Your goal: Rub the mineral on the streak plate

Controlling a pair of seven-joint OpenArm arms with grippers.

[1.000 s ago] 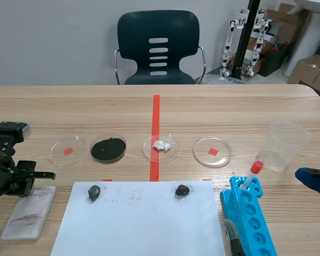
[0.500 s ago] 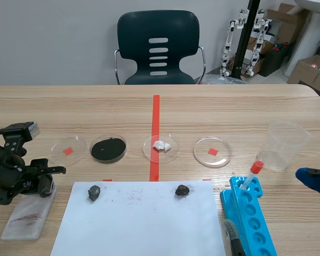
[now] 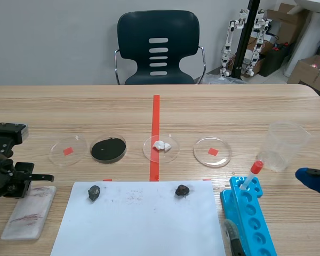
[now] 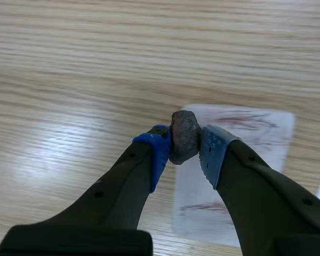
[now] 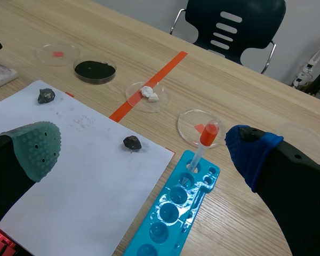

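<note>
Scene view: the left gripper (image 3: 37,178) had drawn back leftward since half a second before, at the far end of the streak plate (image 3: 26,213). Left wrist view: its jaws clamped the brown mineral (image 4: 184,133) over the plate. Right wrist view: the right gripper (image 5: 145,145) hung with its fingers wide apart above the right side of the table.

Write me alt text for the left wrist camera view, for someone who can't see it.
The left gripper is shut on a rough brownish-grey mineral lump, held at a corner of a white rectangular streak plate marked with reddish-brown streaks. The plate lies on a light wooden table.
</note>
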